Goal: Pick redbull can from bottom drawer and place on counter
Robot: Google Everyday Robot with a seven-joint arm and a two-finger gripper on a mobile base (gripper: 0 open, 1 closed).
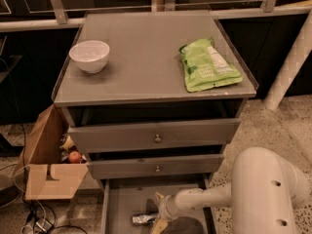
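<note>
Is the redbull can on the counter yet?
No, the redbull can lies in the bottom drawer beside the gripper; the counter holds a bowl and bag.

We log a white bowl (89, 55) at 10 o'clock, upright, and a green snack bag (208, 66) at 2 o'clock, lying flat, the two well apart. An open cardboard box (48, 179) sits at 8 o'clock with a red fruit (74, 156) inside. Cables (34, 221) lie at 7 o'clock on the speckled floor (273, 130). The gripper (158, 212) is at 6 o'clock, its fingers spread.
</note>
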